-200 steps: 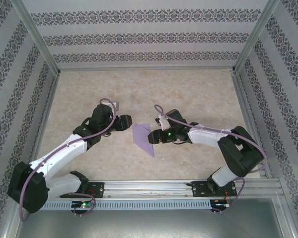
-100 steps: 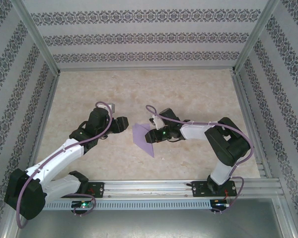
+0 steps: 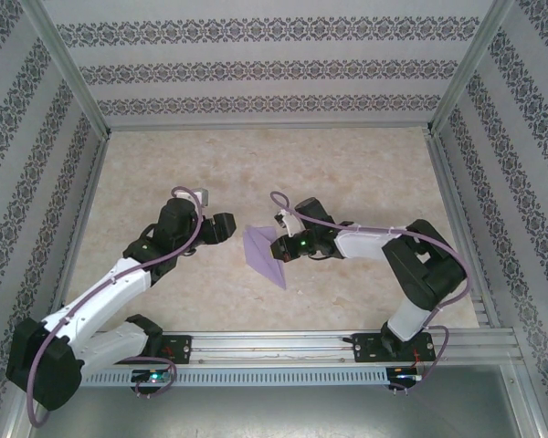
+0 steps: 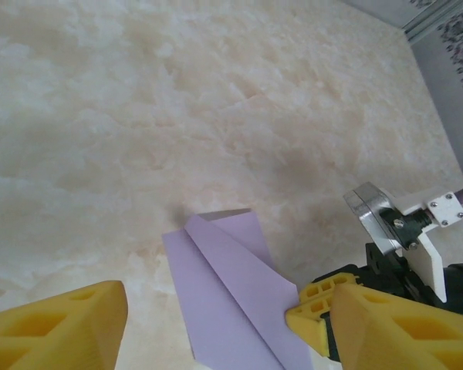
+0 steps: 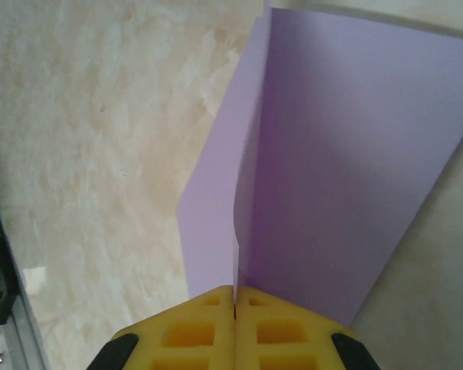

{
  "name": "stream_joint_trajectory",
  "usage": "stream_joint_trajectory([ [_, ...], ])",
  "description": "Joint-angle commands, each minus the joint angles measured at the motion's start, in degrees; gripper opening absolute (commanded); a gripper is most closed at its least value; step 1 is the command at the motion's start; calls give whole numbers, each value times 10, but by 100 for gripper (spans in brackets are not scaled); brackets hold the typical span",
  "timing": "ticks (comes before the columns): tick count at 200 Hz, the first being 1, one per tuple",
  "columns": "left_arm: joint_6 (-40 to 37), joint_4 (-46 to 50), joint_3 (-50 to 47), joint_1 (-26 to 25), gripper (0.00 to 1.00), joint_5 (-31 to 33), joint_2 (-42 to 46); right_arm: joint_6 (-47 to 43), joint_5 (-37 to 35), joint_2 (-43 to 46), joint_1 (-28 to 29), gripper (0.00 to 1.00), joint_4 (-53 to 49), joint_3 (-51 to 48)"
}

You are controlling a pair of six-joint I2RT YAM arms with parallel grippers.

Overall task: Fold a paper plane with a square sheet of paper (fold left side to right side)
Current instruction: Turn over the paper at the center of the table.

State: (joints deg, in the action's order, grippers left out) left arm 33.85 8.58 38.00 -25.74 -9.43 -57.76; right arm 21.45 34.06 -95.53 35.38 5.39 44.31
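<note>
The square sheet of paper (image 3: 263, 256), creased, lies on the surface (image 3: 347, 173); the right pincer (image 5: 234, 297) pinches its edge, and the left pincer (image 3: 226, 226) stands wide nearby.

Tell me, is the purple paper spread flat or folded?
Folded: a creased flap lies over the square sheet of paper, and the shut right gripper pinches its layers.
</note>
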Motion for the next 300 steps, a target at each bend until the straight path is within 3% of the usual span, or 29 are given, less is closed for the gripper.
stream_joint_trajectory([
  [1, 7, -19, -9, 11, 74, -26, 36, 3, 21, 65, -11, 0, 12, -18],
  [37, 34, -134, -34, 28, 84, -139, 96, 36, 67, 187, -47, 0, 61, -66],
  [74, 92, -300, -25, 31, 82, -317, 95, 93, 129, 314, -108, 0, 150, -110],
  [105, 157, -403, -5, 30, 78, -394, 55, 166, 188, 364, -153, 0, 230, -113],
  [160, 149, -419, 31, 2, 75, -411, 1, 262, 205, 377, -146, 0, 340, -113],
  [247, 122, -404, 60, -29, 66, -405, -61, 257, 187, 353, -74, 0, 350, -99],
  [300, 95, -364, 72, -42, 53, -385, -74, 254, 181, 344, -59, 0, 350, -95],
])
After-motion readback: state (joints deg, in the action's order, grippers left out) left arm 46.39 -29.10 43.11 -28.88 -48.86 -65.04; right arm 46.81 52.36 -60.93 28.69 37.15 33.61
